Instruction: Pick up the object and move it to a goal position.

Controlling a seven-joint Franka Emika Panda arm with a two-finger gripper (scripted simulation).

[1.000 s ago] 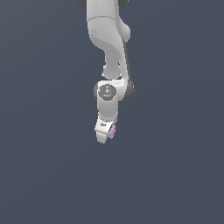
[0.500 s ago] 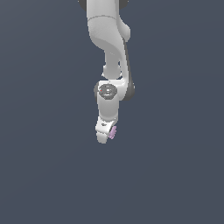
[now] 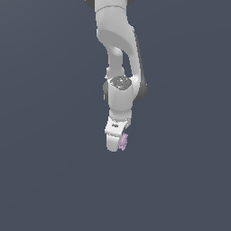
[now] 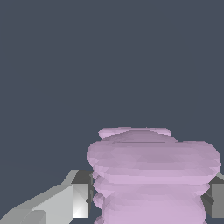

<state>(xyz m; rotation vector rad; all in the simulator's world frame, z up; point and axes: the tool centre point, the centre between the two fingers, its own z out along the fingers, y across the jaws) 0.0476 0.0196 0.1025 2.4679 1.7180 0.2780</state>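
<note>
The object (image 3: 123, 141) is a small pale lilac-purple ribbed piece. It sits at the tip of my white gripper (image 3: 116, 143) in the exterior view, peeking out on that view's right side. In the wrist view the object (image 4: 153, 175) fills the space between my two fingers (image 4: 78, 199), which press on its sides. My gripper is shut on it and holds it above the plain dark grey ground. The white arm (image 3: 118, 54) hangs down from the top of the exterior view.
Only flat dark grey ground (image 3: 45, 158) shows around the arm in both views. No goal marker or other thing is in view.
The arm and the held object have barely moved, shifting very slightly toward the exterior view's right.
</note>
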